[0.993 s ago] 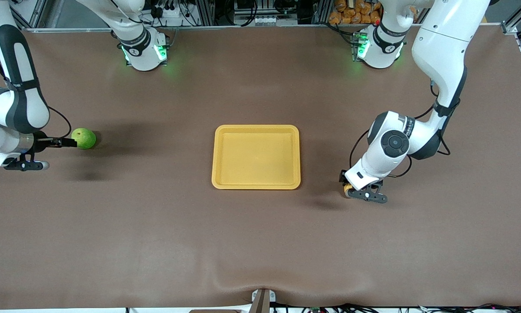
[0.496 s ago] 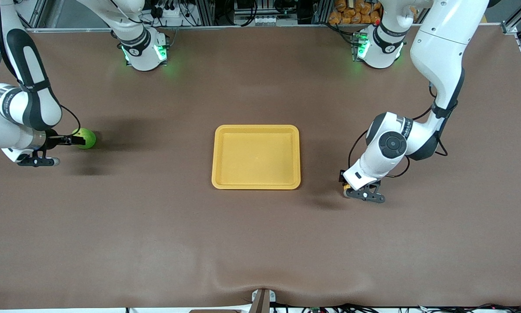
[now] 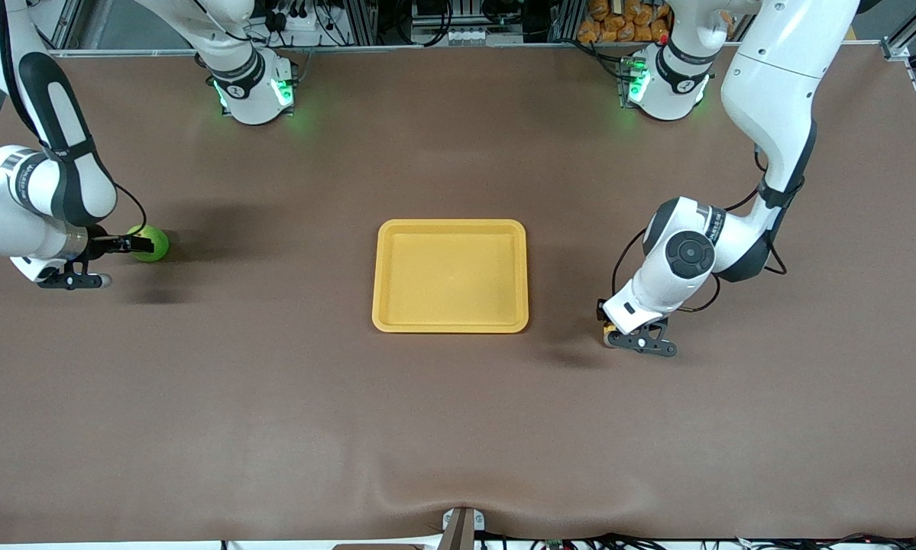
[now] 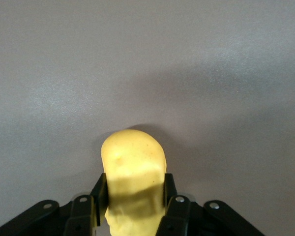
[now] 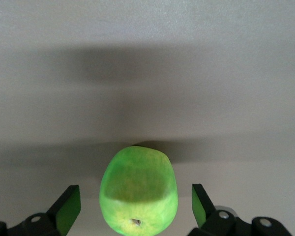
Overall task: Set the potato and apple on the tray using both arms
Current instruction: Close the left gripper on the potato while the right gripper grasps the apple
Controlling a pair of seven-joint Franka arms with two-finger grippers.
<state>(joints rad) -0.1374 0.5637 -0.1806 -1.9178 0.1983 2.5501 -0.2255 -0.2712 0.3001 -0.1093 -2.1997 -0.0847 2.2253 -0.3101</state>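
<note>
Smooth oblong potato (image 4: 132, 182) sits pinched in the left gripper (image 4: 132, 199) near the flat yellow tray (image 3: 450, 229); round glossy apple (image 5: 138, 191) sits between the right gripper's (image 5: 136, 204) spread fingers, well apart from the tray

left gripper (image 3: 609, 334): low, jaws clamped | right gripper (image 3: 138, 244): low, jaws spread wide

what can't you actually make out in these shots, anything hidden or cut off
- Potato: in the front view almost wholly hidden under the left gripper; in the left wrist view its near end is cut off by the frame edge.
- Apple: front view shows it partly covered by a finger of the right gripper.
- Whether the potato is lifted off the table: cannot tell in either view.
</note>
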